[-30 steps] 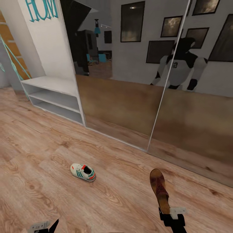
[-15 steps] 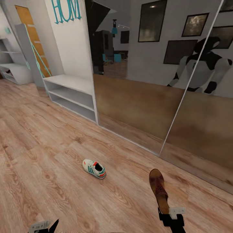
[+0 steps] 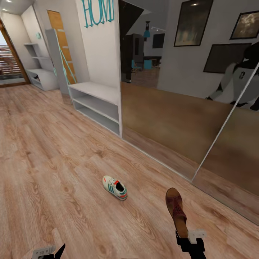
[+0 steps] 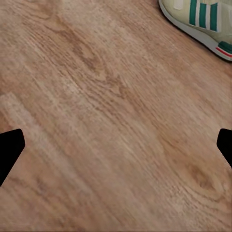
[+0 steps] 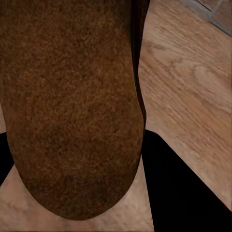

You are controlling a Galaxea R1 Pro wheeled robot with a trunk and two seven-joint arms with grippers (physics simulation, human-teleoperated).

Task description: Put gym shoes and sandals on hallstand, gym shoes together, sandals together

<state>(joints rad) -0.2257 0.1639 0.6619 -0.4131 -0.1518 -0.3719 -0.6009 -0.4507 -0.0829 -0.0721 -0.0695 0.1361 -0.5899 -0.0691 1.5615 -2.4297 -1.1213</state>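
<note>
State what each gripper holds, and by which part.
The right gripper holds a sandal by its heel end; the left gripper holds nothing.

my left wrist camera looks down on the corridor floor, light brown planks with wavy wood grain and a darker knot. the dark tips of my left gripper sit at the two side edges, wide apart with bare floor between them. beyond them, cut by the frame, lies a gym shoe, off-white with green stripes and a red-orange line along its sole.
</note>
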